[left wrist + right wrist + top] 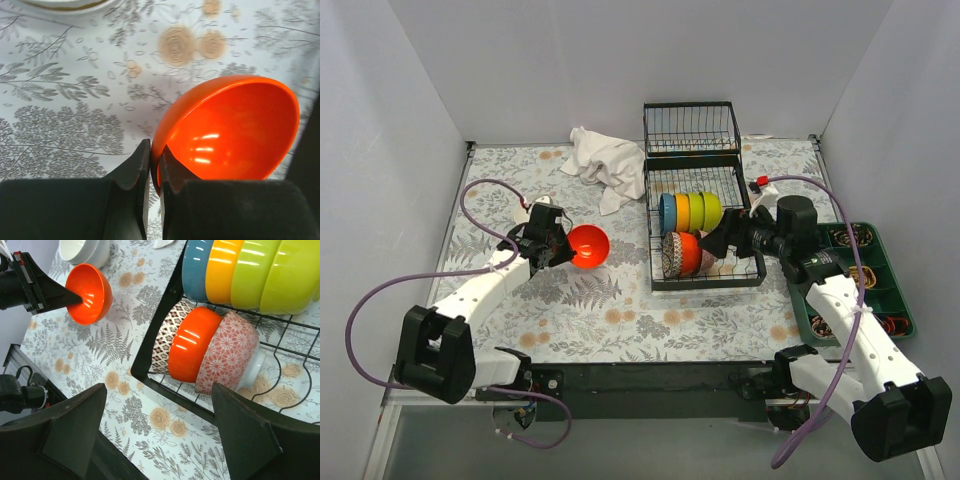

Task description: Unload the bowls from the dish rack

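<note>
table (620,320): everything's on this, my two arms bolted at its near edge
dish rack (650,250): right of centre, running front to back, with its raised basket section (691,128) at the far end
back row of bowls (690,211): four on edge, side by side in the rack
front row of bowls (682,254): three on edge, in the rack's near left corner
right gripper (710,245): over the rack, just right of the front row, jaws wide apart
held bowl (588,246): well left of the rack, rim pinched in my left gripper (560,248)
spare bowl (82,250): on the table, just past the held bowl
cloth (605,162): far side, just left of the basket section
compartment tray (886,272): right of the rack, partly under my right arm
</note>
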### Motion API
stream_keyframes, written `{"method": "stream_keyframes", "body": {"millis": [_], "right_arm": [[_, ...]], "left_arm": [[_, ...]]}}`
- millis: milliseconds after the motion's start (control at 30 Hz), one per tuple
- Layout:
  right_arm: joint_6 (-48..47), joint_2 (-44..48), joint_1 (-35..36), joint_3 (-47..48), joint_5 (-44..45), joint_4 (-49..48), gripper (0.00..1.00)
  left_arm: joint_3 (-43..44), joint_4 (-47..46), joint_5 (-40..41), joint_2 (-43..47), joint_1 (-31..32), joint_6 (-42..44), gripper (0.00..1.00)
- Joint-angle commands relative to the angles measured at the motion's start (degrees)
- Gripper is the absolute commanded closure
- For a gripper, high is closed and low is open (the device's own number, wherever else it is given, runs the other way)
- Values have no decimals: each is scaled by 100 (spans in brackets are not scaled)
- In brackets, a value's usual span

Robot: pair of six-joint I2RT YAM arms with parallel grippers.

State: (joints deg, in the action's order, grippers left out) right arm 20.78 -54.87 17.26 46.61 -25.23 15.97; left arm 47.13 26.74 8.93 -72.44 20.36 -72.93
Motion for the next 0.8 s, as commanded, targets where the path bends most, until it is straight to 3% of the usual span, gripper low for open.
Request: {"method": "stream_keyframes", "body": {"millis": [0, 200, 333, 367, 433, 767], "right_arm": [[-328, -23, 32, 226, 282, 196, 6], [-399, -24, 32, 103, 344, 249, 6], [-513, -32, 32, 85, 484, 354, 6], [-539, -50, 32, 76, 510, 381, 6], [-601, -41, 24, 50, 581, 442, 6], [-584, -251, 32, 208, 950, 504, 6]], "left_arm": [[-204, -274, 4, -190, -330, 112, 100], [-284, -714, -330, -691, -603, 33, 100], [-240, -776, -427, -850, -674, 33, 84], [-240, -776, -453, -842, -682, 42, 75], [-275, -793, -506, -806, -691, 33, 67], [-187, -302, -576, -16, -691, 121, 20]]}}
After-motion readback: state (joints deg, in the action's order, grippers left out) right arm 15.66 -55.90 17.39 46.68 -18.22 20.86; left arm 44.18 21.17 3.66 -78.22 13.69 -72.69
